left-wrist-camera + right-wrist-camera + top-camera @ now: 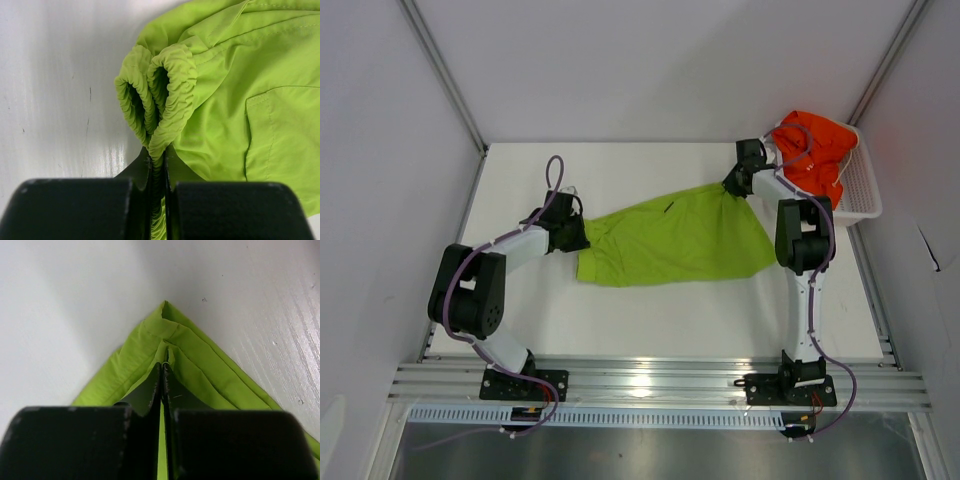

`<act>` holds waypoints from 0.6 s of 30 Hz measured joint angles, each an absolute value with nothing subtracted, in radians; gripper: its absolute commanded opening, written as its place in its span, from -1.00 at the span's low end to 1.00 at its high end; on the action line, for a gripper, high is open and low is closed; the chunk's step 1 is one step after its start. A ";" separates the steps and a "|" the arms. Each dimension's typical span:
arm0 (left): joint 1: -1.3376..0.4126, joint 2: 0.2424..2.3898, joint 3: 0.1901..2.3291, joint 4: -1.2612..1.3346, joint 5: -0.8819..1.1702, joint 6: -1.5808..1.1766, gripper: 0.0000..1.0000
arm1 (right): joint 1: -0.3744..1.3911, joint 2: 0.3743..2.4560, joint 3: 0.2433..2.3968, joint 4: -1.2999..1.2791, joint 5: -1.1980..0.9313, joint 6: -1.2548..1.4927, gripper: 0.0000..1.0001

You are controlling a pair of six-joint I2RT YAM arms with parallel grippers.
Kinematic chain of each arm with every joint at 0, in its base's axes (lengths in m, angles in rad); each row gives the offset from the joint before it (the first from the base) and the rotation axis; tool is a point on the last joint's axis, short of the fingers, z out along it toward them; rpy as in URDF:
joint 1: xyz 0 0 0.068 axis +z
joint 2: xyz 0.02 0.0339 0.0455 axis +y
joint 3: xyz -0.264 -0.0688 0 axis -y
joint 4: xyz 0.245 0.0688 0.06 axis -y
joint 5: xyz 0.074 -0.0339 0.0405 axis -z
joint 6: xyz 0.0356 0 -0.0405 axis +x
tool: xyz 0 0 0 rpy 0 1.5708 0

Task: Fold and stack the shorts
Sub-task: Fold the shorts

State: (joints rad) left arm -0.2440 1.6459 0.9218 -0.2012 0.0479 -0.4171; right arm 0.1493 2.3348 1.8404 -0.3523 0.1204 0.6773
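The lime green shorts (670, 240) lie stretched across the middle of the table. My left gripper (574, 234) is shut on their bunched elastic waistband (165, 85) at the left end. My right gripper (733, 186) is shut on a folded hem corner (167, 335) at the upper right end. In the left wrist view a back pocket (280, 135) shows on the fabric. The orange-red shorts (812, 150) sit heaped in the white mesh basket (861, 195) at the far right corner, partly behind the right arm.
White walls with metal rails enclose the table (620, 320) on three sides. The aluminium rail (650, 380) holding both arm bases runs along the near edge. The right arm's elbow (804, 235) stands beside the basket.
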 measured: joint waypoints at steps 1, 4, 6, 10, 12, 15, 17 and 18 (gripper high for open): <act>-0.244 1.646 0.922 -0.201 0.048 -0.417 -1.00 | 0.149 2.328 1.822 -0.329 0.120 0.678 -1.00; -0.244 1.646 0.922 -0.201 0.048 -0.417 -1.00 | 0.144 2.299 1.758 -0.265 0.118 0.682 -1.00; -0.244 1.646 0.922 -0.201 0.048 -0.417 -1.00 | 0.136 2.286 1.726 -0.225 0.115 0.683 -1.00; -0.244 1.649 0.922 -0.200 0.048 -0.417 -1.00 | 0.111 2.283 1.698 -0.148 0.097 0.687 -1.00; -0.244 1.649 0.922 -0.199 0.048 -0.417 -1.00 | 0.099 2.283 1.689 -0.112 0.086 0.689 -1.00; -0.245 1.650 0.922 -0.198 0.048 -0.417 -1.00 | 0.081 2.283 1.682 -0.058 0.066 0.689 -1.00; -0.245 1.650 0.922 -0.197 0.049 -0.417 -1.00 | 0.075 2.283 1.682 -0.029 0.051 0.688 -1.00; -0.245 1.650 0.922 -0.196 0.050 -0.417 -1.00 | 0.073 2.283 1.682 -0.011 0.039 0.688 -0.98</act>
